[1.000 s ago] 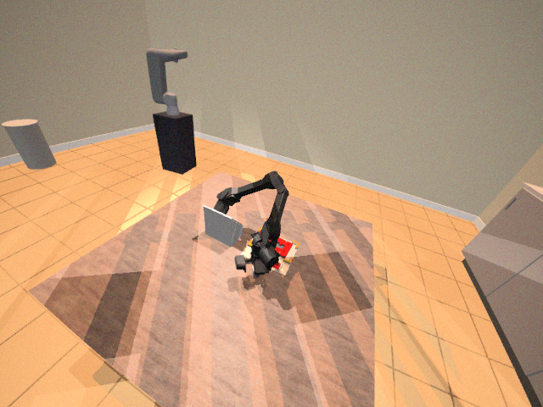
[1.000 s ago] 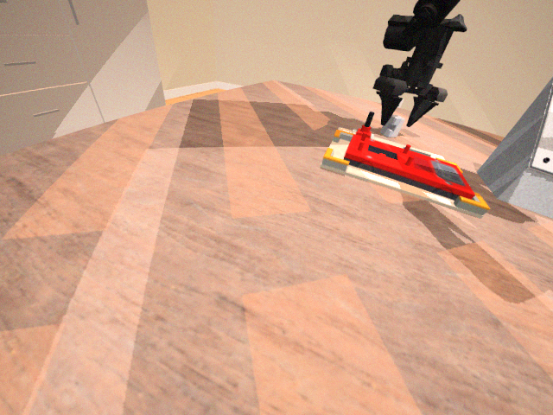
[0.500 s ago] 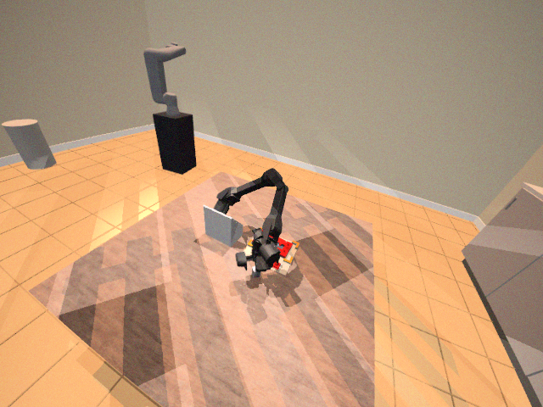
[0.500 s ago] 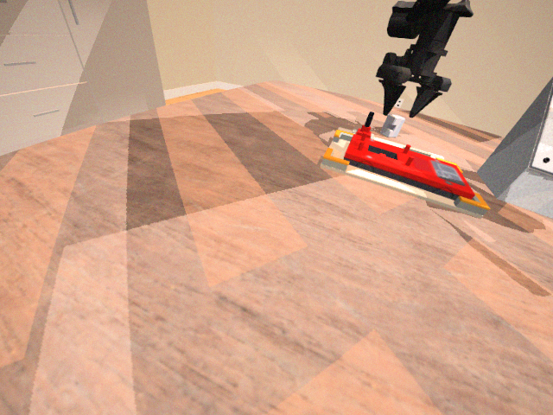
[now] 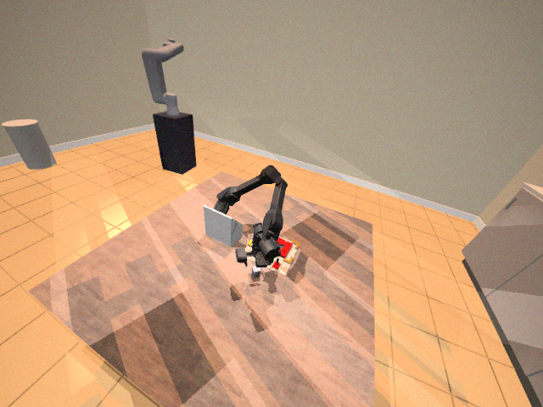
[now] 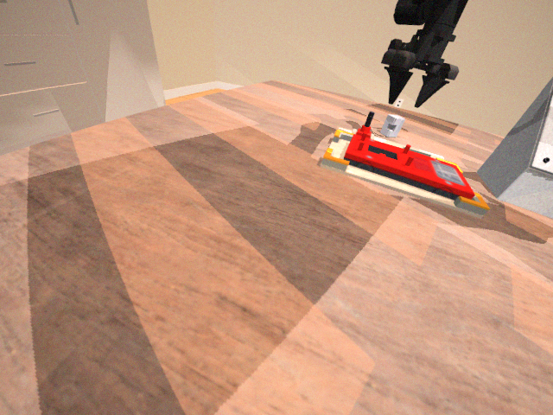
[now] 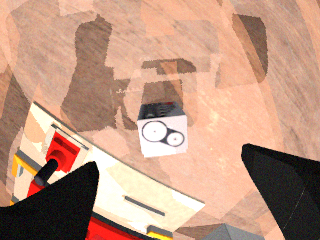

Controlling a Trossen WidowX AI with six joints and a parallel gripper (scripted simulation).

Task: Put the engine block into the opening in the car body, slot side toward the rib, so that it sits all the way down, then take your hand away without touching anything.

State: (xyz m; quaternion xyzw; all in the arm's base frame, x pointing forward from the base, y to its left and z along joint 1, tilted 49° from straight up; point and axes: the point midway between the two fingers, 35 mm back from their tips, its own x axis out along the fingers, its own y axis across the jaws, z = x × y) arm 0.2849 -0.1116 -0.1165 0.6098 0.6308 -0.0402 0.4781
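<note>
The engine block [image 5: 255, 273] [image 6: 392, 124] [image 7: 163, 135], a small white-grey cube with two round marks on its face, lies on the wooden table top. It is just off the front end of the car body and apart from it. The red car body [image 5: 287, 246] [image 6: 402, 162] [image 7: 100, 236] lies flat on a cream fixture with orange corners [image 6: 388, 181] [image 7: 134, 183]. A black peg [image 6: 369, 119] [image 7: 48, 170] stands at its near end. My gripper [image 5: 250, 259] [image 6: 403, 105] [image 7: 172, 162] is open wide and empty. It hangs above the block, clear of it.
A grey wedge-shaped box [image 5: 221, 225] [image 6: 518, 165] stands close behind the car body, by the arm's base. Far off on the tiled floor are a black pedestal [image 5: 174, 140] with a grey arm, a grey cylinder [image 5: 28, 142] and a cabinet [image 5: 508, 263] [image 6: 54, 67].
</note>
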